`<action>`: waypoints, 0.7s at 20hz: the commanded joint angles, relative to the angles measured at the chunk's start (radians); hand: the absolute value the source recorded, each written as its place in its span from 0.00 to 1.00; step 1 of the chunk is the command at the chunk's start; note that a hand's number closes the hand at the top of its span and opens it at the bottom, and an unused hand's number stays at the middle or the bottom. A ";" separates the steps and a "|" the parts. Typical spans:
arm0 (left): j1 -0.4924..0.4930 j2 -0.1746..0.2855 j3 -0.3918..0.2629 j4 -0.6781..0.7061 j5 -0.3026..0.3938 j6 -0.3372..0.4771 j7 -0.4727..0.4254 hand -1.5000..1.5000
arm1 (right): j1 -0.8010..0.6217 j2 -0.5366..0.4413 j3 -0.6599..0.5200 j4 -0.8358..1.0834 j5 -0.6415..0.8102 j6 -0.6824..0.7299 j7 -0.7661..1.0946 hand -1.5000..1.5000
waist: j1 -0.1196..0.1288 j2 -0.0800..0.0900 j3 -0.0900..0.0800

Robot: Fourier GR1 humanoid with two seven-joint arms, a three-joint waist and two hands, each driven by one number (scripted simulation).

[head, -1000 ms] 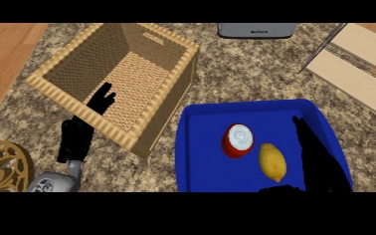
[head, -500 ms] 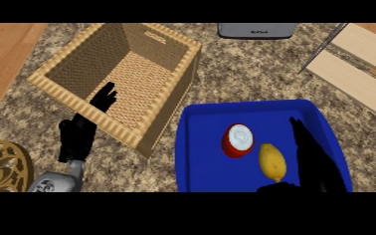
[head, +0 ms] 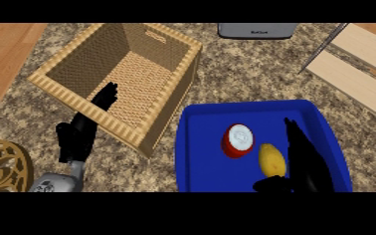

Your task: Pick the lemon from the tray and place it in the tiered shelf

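Now, the lemon (head: pixel 272 159): it lies on its side in the blue tray (head: pixel 202 154), toward the near right, just beside a red-and-white round thing (head: pixel 237 140).
Right hand (head: pixel 303 162): set along the lemon's right flank, with fingers straight and pointing away from the robot and the thumb bent in below the fruit's near end. Nothing is gripped. The pose looks meant to bracket the lemon from the side away from its red neighbour.
Left hand (head: pixel 81 132): open, fingers up, resting at the view's left over the wicker basket's (head: pixel 44 77) near rim, out of the way.
Tiered shelf (head: pixel 345 64): pale boards with a thin metal post at upper right, well apart from the tray.
Stage: probably pre-grasp, with closing, lifting and carrying all left to do.
Risk: closing may roll the lemon against the red-and-white thing.
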State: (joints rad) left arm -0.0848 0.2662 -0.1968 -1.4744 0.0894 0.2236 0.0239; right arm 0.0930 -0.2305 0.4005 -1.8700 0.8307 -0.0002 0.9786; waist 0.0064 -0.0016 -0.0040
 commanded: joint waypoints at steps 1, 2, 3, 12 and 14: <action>-0.088 -0.023 -0.037 0.023 -0.043 -0.034 -0.023 0.50 | 0.002 -0.017 -0.055 0.042 -0.032 -0.013 -0.063 0.00 | -0.013 0.002 0.004; -0.075 -0.001 -0.013 0.033 -0.017 -0.072 -0.023 0.50 | -0.008 0.003 -0.055 0.060 -0.026 -0.018 -0.055 0.00 | -0.011 0.002 0.004; -0.096 -0.010 -0.032 0.008 -0.051 -0.029 0.032 0.50 | 0.050 -0.039 -0.046 -0.072 -0.043 0.051 -0.009 0.00 | -0.018 0.000 0.004; -0.113 -0.002 0.011 0.060 -0.035 -0.074 -0.024 0.50 | 0.045 0.030 -0.010 0.116 0.004 -0.040 -0.112 0.00 | -0.015 0.003 0.004; -0.125 -0.018 -0.009 0.041 -0.039 -0.065 0.027 0.50 | 0.076 0.036 0.019 0.087 0.021 -0.038 -0.102 0.00 | -0.019 0.002 0.004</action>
State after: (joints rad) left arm -0.0802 0.2458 -0.1745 -1.4770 0.0937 0.1963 0.0093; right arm 0.1281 -0.2051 0.3790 -1.7736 0.8250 -0.0355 0.8771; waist 0.0056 -0.0042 -0.0048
